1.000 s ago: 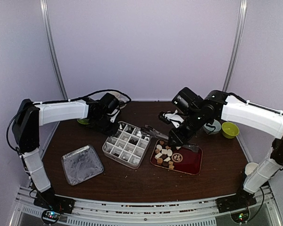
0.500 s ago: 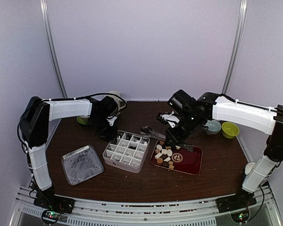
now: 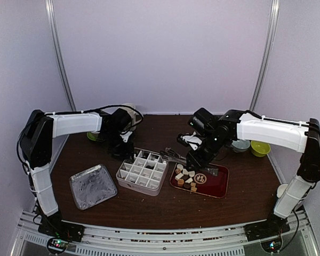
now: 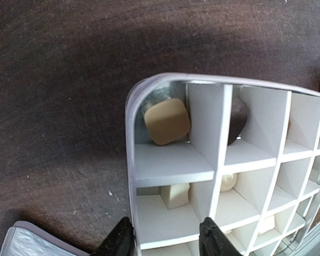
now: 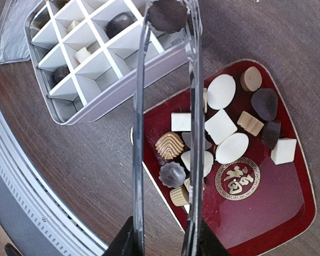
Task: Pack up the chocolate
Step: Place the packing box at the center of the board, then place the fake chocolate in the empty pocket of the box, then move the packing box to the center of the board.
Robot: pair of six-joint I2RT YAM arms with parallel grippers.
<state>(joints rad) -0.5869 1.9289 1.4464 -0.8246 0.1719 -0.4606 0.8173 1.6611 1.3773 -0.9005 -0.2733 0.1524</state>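
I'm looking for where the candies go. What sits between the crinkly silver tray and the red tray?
The white divided box sits between the silver tray and the red tray, seen in the top view.

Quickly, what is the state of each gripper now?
Left gripper: open, holding nothing.
Right gripper: partly open around the metal tongs.

Tongs point(image 5: 195, 106) over chocolate point(image 5: 220, 126); near tabletop point(image 3: 165, 205) free
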